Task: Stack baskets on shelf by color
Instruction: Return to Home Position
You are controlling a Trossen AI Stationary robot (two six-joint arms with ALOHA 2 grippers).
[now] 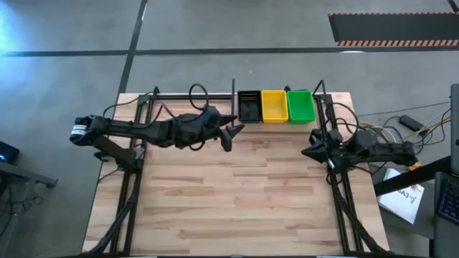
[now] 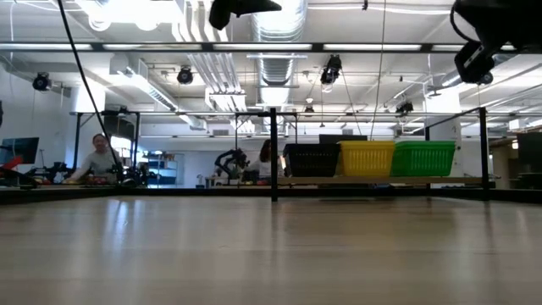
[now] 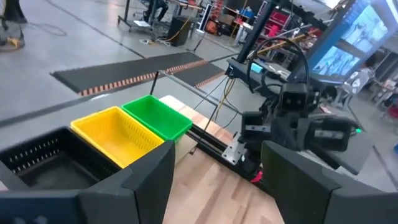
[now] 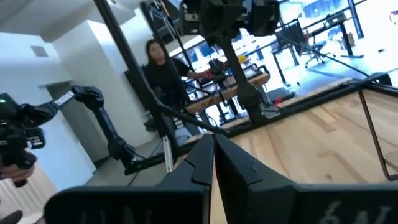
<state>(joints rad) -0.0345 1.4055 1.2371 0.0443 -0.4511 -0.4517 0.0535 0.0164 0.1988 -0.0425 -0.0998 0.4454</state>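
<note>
Three basket stacks stand side by side on the shelf [image 1: 330,122] at the table's far edge: black [image 1: 249,107], yellow [image 1: 274,105], green [image 1: 300,105]. The low view shows them in a row, black [image 2: 311,159], yellow [image 2: 366,158], green [image 2: 422,158], resting on the pale board [image 2: 381,180]. My left gripper [image 1: 230,133] hovers above the table just near of the black stack, open and empty; its wrist view shows the black [image 3: 37,162], yellow [image 3: 118,135] and green [image 3: 158,116] baskets ahead. My right gripper [image 1: 310,150] is shut, raised at the table's right side.
Black upright posts [image 2: 273,152] stand at the shelf ends. Black frame rails [image 1: 129,193] run along the table's left and right sides. Bare wooden tabletop [image 1: 237,201] spreads near of both grippers. People work at benches [image 2: 102,161] in the room beyond.
</note>
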